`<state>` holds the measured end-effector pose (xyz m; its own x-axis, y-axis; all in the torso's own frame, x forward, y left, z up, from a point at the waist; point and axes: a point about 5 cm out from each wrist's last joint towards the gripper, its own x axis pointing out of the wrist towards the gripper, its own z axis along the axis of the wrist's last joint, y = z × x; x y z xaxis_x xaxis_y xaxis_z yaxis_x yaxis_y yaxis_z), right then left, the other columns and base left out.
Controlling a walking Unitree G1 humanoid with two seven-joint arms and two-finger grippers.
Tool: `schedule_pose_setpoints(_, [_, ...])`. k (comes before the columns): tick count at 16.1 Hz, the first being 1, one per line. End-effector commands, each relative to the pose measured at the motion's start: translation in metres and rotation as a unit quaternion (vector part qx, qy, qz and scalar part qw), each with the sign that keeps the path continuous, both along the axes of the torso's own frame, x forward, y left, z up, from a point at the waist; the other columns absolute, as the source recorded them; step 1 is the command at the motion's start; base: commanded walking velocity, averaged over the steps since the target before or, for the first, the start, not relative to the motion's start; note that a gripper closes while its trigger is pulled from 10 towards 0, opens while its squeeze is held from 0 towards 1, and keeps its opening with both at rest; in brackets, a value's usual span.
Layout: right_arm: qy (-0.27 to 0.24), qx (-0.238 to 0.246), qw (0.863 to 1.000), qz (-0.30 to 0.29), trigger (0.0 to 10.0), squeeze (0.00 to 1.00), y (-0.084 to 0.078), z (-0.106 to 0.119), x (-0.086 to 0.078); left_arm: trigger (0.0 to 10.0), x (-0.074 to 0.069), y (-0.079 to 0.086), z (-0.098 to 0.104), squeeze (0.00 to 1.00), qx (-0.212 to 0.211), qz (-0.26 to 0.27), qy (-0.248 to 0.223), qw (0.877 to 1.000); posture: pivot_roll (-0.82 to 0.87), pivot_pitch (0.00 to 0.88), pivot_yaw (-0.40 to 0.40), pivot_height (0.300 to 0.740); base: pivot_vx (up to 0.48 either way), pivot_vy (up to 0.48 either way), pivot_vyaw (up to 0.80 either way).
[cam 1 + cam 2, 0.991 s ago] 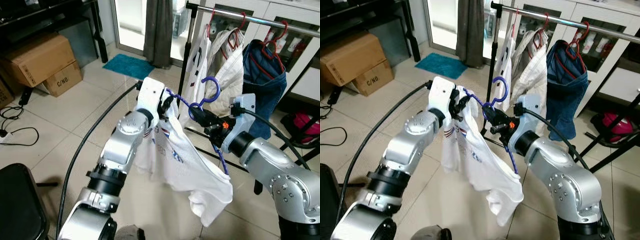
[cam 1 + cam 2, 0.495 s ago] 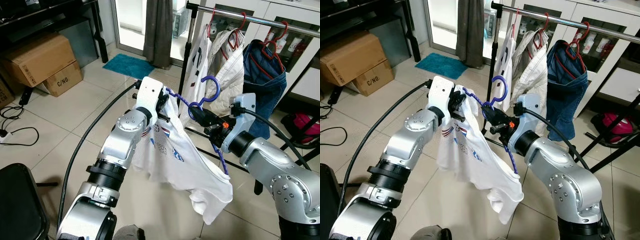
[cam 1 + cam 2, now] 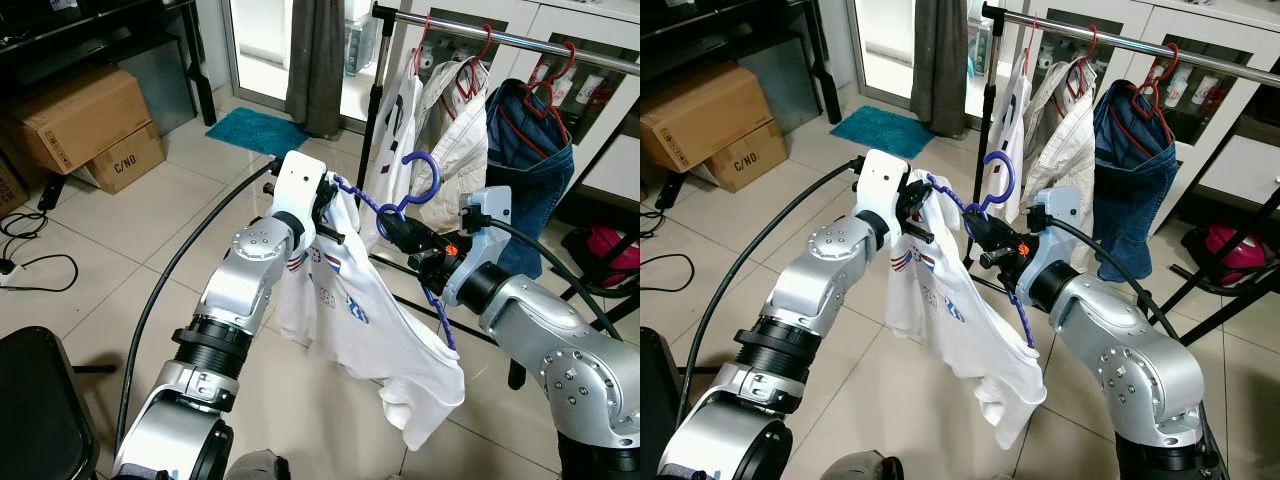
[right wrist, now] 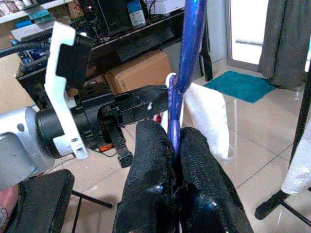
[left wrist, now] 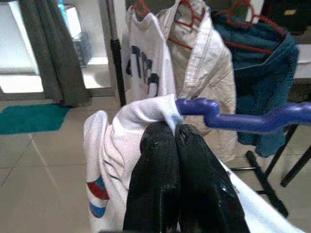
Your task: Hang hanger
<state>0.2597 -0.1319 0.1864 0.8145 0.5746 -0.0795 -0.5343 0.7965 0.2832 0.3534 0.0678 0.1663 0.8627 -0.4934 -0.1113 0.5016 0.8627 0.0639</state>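
A blue plastic hanger [image 3: 418, 185] is held in front of the clothes rail [image 3: 520, 42], its hook pointing up. A white T-shirt [image 3: 370, 330] with blue and red print drapes over it and hangs down toward the floor. My right gripper [image 3: 392, 229] is shut on the hanger's stem just under the hook, which also shows between its fingers [image 4: 165, 170] in the right wrist view. My left gripper [image 3: 328, 208] is shut on the T-shirt's cloth at the hanger's left end [image 5: 194, 106].
The rail carries a white printed shirt [image 3: 402, 130], a cream shirt [image 3: 458, 130] and a blue garment [image 3: 535, 150] on red hangers. Cardboard boxes [image 3: 85, 125] stand at the left, a teal mat [image 3: 260, 130] by the curtain, a black stool [image 3: 35, 410] at lower left.
My left gripper has barely moved, and the shirt hangs about as before. The right gripper and hanger have stayed in place.
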Motion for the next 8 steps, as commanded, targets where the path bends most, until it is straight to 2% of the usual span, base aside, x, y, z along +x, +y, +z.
schedule_pose_setpoints(1, [-0.023, -0.001, 1.0, 0.004, 10.0, 0.0, -0.001, 0.01, -0.001, 0.0, 0.001, -0.002, 0.006, 0.0, -0.01, -0.016, -0.007, 1.0, -0.05, 0.001, -0.008, 0.74, 0.0, 0.0, 0.0])
schedule_pose_setpoints(4, [-0.001, -0.05, 0.999, -0.01, 10.0, 0.0, -0.004, -0.001, 0.0, 0.0, -0.001, 0.0, 0.011, 0.0, -0.019, -0.013, -0.012, 1.0, -0.05, 0.007, -0.011, 0.74, 0.0, 0.0, 0.0])
schedule_pose_setpoints(6, [0.007, -0.103, 0.995, -0.016, 10.0, 0.0, -0.007, -0.008, 0.0, 0.0, -0.001, 0.005, 0.014, 0.0, -0.02, -0.003, -0.015, 1.0, -0.05, 0.007, -0.012, 0.74, 0.0, 0.0, 0.0])
schedule_pose_setpoints(7, [0.015, -0.144, 0.989, -0.007, 10.0, 0.0, -0.007, -0.016, -0.001, 0.0, 0.0, 0.012, 0.017, 0.0, -0.02, 0.007, -0.019, 1.0, -0.05, 0.01, -0.017, 0.74, 0.0, 0.0, 0.0])
schedule_pose_setpoints(8, [0.017, -0.145, 0.989, -0.006, 10.0, 0.0, -0.007, -0.016, -0.002, 0.0, 0.0, 0.013, 0.017, 0.0, -0.02, 0.008, -0.02, 1.0, -0.05, 0.01, -0.017, 0.74, 0.0, 0.0, 0.0])
